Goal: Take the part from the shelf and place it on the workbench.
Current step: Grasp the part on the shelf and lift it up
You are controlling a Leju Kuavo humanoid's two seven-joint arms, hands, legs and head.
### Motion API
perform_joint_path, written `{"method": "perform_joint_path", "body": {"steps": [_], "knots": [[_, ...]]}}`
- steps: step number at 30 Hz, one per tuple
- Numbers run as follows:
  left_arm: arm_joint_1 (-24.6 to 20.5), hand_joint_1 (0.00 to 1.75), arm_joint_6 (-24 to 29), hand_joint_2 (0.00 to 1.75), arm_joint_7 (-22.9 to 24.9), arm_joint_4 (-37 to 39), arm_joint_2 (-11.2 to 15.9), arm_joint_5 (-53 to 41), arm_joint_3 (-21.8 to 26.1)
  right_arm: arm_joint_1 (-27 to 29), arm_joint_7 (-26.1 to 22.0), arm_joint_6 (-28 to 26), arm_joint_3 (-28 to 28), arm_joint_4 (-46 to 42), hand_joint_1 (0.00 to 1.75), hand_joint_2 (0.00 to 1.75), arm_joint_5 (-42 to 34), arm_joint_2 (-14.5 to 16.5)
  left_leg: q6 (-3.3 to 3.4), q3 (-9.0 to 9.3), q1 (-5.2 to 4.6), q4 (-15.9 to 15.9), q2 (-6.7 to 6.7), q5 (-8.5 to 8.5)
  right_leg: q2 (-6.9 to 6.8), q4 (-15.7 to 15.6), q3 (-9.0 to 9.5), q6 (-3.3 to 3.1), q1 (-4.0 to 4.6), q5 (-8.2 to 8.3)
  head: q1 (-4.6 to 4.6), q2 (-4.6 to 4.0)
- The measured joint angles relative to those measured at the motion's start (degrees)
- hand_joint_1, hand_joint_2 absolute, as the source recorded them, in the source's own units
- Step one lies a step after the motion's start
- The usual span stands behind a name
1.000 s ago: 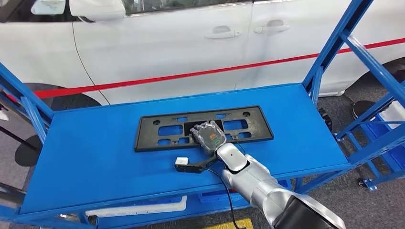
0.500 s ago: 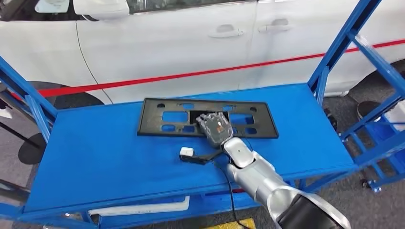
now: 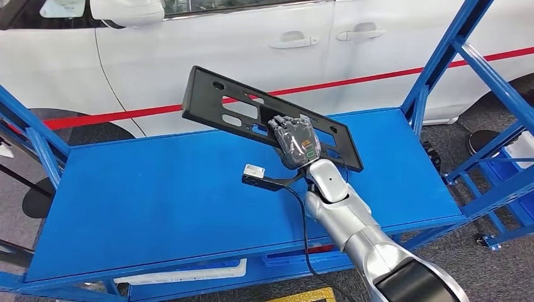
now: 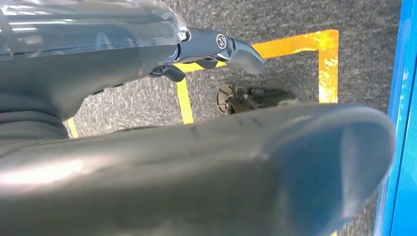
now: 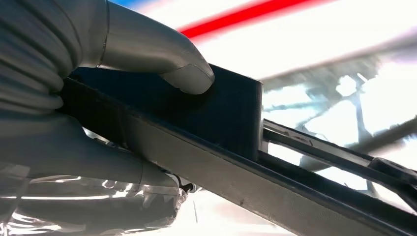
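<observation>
Right hand (image 3: 296, 142) grips the black part (image 3: 264, 116) near its lower edge, thumb (image 5: 184, 73) pressed on one face, fingers wrapped behind. From that grip the long plate slants up and away, clear of the blue shelf (image 3: 151, 195) below it. By my reckoning this is the lifting-off step. Next it needs carrying clear of the frame posts, turned upright, above the blue shelf. Left hand (image 4: 206, 44) hangs by the floor; it's open.
</observation>
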Motion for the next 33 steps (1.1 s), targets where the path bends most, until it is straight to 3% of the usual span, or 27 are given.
{"method": "perform_joint_path", "body": {"steps": [2,6,9,13,20,24,30,33], "knots": [[0.0,0.00,0.0,0.00,0.0,0.0,0.0,0.0,-0.1,0.1,-3.3,0.0,-3.2,-2.7,1.75,1.75,-1.5,0.1,0.00,-0.03,-0.01,0.0,-0.01,0.00,-0.04,0.0,0.00,-0.01,0.00,0.01,0.00,0.00],[0.1,0.00,0.2,0.00,0.0,0.0,0.0,0.1,-0.2,0.7,-7.3,0.0,-8.7,-9.1,1.75,0.00,-5.5,0.9,0.00,-0.04,-0.04,0.0,-0.03,0.01,-0.10,0.0,0.01,0.00,-0.01,0.01,0.01,0.00],[0.0,0.00,0.5,0.00,0.1,0.0,0.0,0.1,-0.2,1.8,-8.0,0.0,-10.3,-13.7,1.75,0.00,-6.8,1.4,0.00,-0.04,-0.09,0.0,-0.02,0.00,-0.08,0.0,0.01,0.00,-0.02,0.01,0.01,0.00],[0.0,0.00,0.7,0.00,0.2,0.0,0.0,0.1,-0.2,2.8,-8.9,0.0,-11.2,-18.3,1.75,1.75,-8.9,2.1,0.01,-0.05,-0.14,0.0,-0.02,0.00,-0.10,0.0,0.01,0.00,-0.05,0.01,0.01,0.00],[0.0,0.00,1.1,0.00,0.4,0.0,-0.1,0.1,-0.1,3.6,-10.3,0.0,-13.3,-23.3,1.75,1.75,-13.1,2.3,0.01,-0.04,-0.15,0.0,-0.02,0.00,-0.09,0.0,0.01,0.00,-0.06,0.01,0.00,0.00],[0.0,0.00,1.2,0.00,0.4,0.0,-0.1,0.1,-0.1,3.6,-10.0,0.0,-14.1,-25.0,1.75,0.00,-14.1,2.3,0.01,-0.03,-0.15,0.0,-0.02,0.00,-0.09,0.0,0.01,0.00,-0.06,0.01,0.00,0.00],[0.0,0.00,0.8,0.00,0.2,0.0,-0.2,0.0,-0.1,3.7,-8.7,0.0,-14.2,-27.3,1.75,0.00,-14.7,2.3,0.01,-0.03,-0.14,0.0,-0.01,0.00,-0.08,0.0,0.00,0.00,-0.06,0.01,0.00,0.00],[0.0,0.00,0.5,0.00,0.0,0.0,-0.3,0.1,-0.1,3.7,-8.3,1.1,-14.0,-28.3,1.75,0.00,-19.6,2.3,0.01,-0.03,-0.14,0.0,-0.01,0.00,-0.08,0.0,0.00,0.00,-0.06,0.01,0.00,0.00]]}}
